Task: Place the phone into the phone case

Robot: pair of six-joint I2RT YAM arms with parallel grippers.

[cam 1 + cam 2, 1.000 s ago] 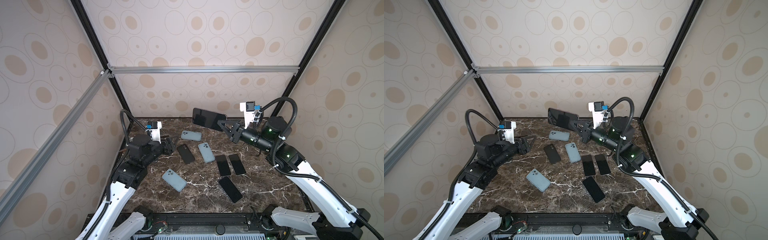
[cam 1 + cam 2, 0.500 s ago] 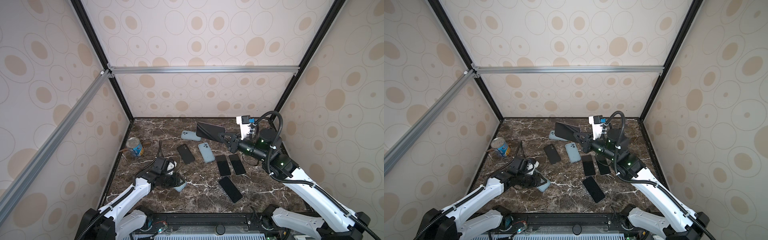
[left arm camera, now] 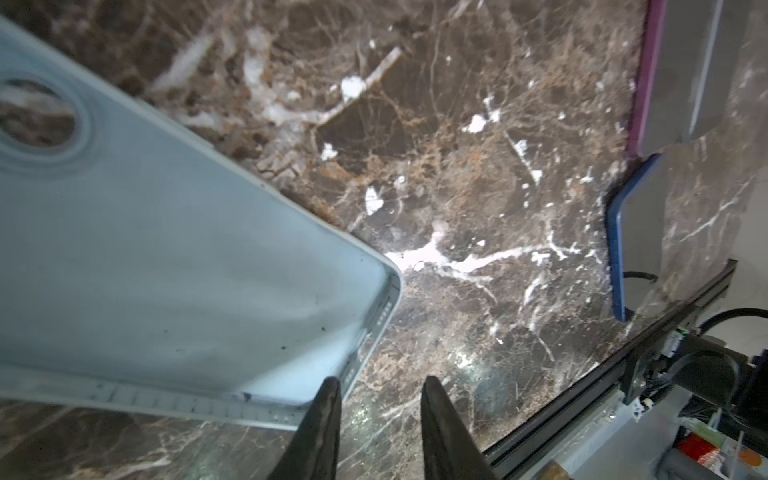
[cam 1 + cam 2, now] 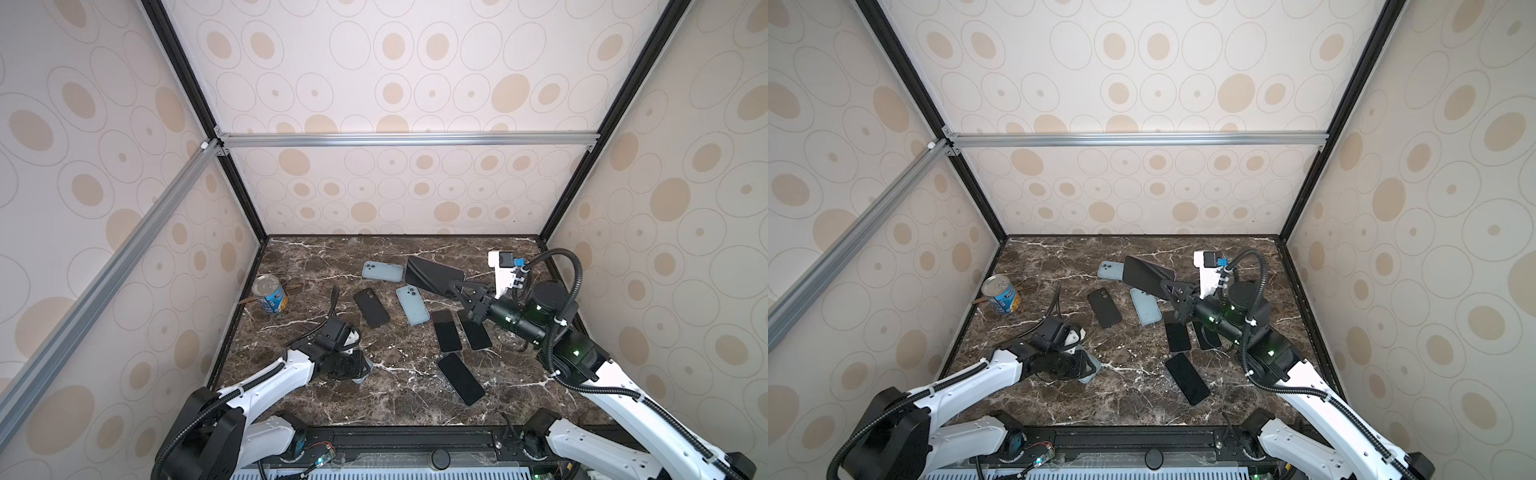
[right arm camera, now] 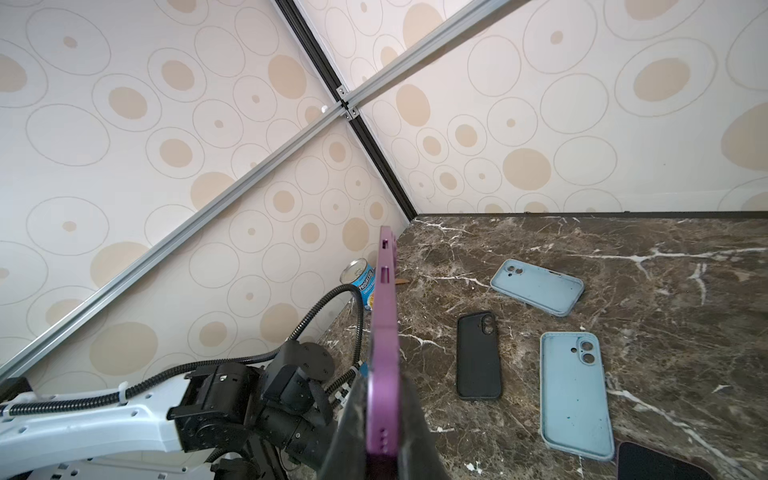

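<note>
My right gripper [image 4: 456, 287] [image 5: 384, 415] is shut on a purple-edged phone [image 4: 432, 276] [image 4: 1144, 276] [image 5: 384, 332], holding it in the air over the back middle of the marble table [image 4: 316, 257]. My left gripper [image 4: 357, 370] [image 3: 378, 384] is low at the front left, at a corner of a light blue phone case [image 3: 166, 270] [image 4: 1094, 368] that lies hollow side up. Its fingers stand a little apart with marble showing between them. One fingertip [image 3: 330, 384] overlaps the case's corner rim.
Two more light blue cases [image 4: 382, 271] [image 4: 412, 304] and a black case [image 4: 371, 307] lie mid-table. Three dark phones [image 4: 445, 330] [image 4: 473, 330] [image 4: 460, 378] lie to the right of them. A soup can [image 4: 270, 293] stands by the left wall.
My left arm has dropped from a raised pose to the front-left case and its jaws have narrowed. My right arm has come lower with the phone.
</note>
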